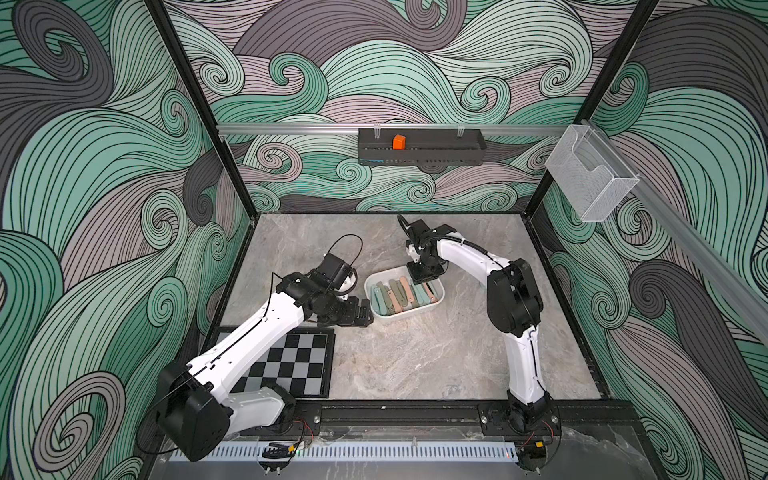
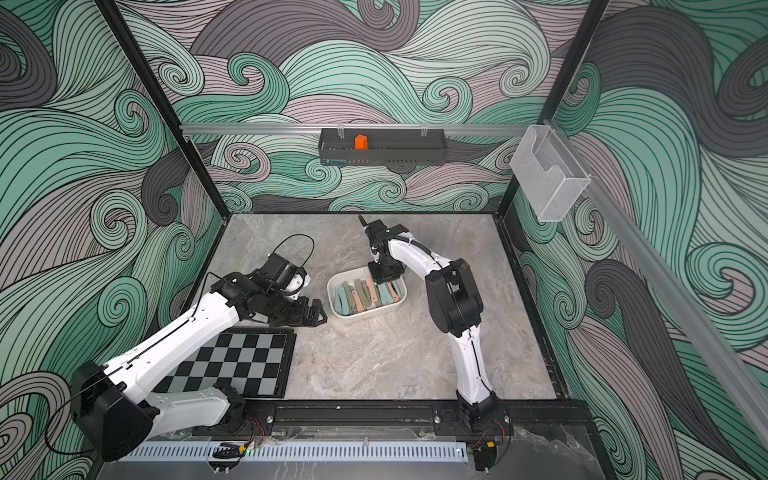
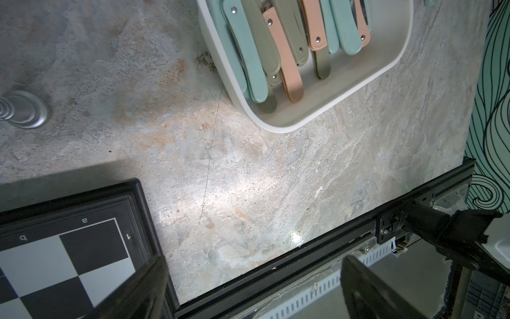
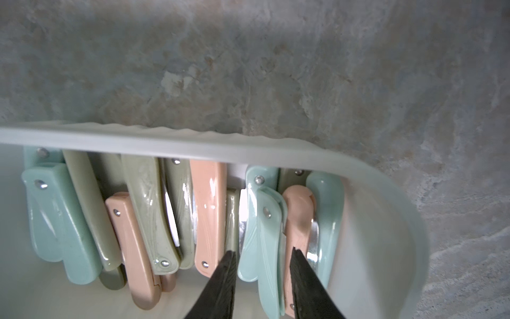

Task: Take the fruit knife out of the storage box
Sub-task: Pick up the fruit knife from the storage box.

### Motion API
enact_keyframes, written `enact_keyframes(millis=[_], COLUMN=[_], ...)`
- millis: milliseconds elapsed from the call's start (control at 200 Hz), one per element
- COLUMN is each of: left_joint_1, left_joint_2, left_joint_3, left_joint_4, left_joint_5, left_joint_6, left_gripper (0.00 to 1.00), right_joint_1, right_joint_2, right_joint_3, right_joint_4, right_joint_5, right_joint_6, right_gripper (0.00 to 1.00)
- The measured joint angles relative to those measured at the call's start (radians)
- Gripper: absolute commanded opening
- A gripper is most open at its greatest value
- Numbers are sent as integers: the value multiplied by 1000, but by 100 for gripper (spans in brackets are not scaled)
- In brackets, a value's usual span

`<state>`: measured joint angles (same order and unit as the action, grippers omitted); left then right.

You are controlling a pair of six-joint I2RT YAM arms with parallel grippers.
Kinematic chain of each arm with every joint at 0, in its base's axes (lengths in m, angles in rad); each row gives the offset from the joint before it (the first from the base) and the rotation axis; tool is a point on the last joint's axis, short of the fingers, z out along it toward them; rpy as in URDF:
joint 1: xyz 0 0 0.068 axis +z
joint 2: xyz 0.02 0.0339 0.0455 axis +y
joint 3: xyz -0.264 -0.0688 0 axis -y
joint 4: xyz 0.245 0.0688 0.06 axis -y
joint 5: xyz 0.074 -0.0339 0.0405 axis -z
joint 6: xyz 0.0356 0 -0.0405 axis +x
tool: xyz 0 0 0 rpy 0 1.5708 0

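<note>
The white storage box (image 1: 441, 296) (image 2: 332, 300) sits mid-table and holds several folded fruit knives (image 1: 399, 295) with mint, olive and pink handles. My right gripper (image 1: 422, 280) (image 2: 383, 280) points down into the box's far right part. In the right wrist view its jaws (image 4: 263, 250) stand partly open on either side of a mint-handled knife (image 4: 271, 240), which still lies among the others below the box rim (image 4: 193, 143). My left gripper (image 1: 368, 313) (image 2: 320, 311) hangs wide open and empty just left of the box (image 3: 303, 121), its fingers (image 3: 154, 276) over bare table.
A black-framed chessboard (image 1: 291, 361) lies at the front left under the left arm. A silver chess piece (image 3: 24, 110) stands on the table. On the back wall hangs a black tray (image 1: 419, 156) holding an orange block (image 1: 399, 142); a clear mesh basket (image 1: 590, 174) hangs at right.
</note>
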<state>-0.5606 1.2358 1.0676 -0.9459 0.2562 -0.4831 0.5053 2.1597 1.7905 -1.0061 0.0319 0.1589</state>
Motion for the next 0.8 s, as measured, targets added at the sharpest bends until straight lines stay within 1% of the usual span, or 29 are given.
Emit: enact_keyframes(millis=[445,590,665,705,755,800], left_joint_1=[0,0,0,0,0,0], left_joint_2=[-2,-3,-3,-3,-3,-3], left_joint_3=[-4,-9,-9,-9,-9,-9], left_joint_4=[1,2,3,5,5,5], left_joint_5=[0,0,0,0,0,0], left_joint_6=[-15,-24,-25,-26,-26,-26], left_gripper=[99,99,99,99,99,99], right_joint_1=[0,-3,-6,-6,-6,-6], right_joint_2=[47,47,47,47,47,46], right_joint_3=[-42,-42,-42,-42,-42,-42], right_joint_4=[16,16,16,16,17,17], right_joint_5=[3,3,3,3,3,3], right_joint_6=[-12,-17,-16,-17,-18,-18], right_gripper=[35,29,23,22,19,18])
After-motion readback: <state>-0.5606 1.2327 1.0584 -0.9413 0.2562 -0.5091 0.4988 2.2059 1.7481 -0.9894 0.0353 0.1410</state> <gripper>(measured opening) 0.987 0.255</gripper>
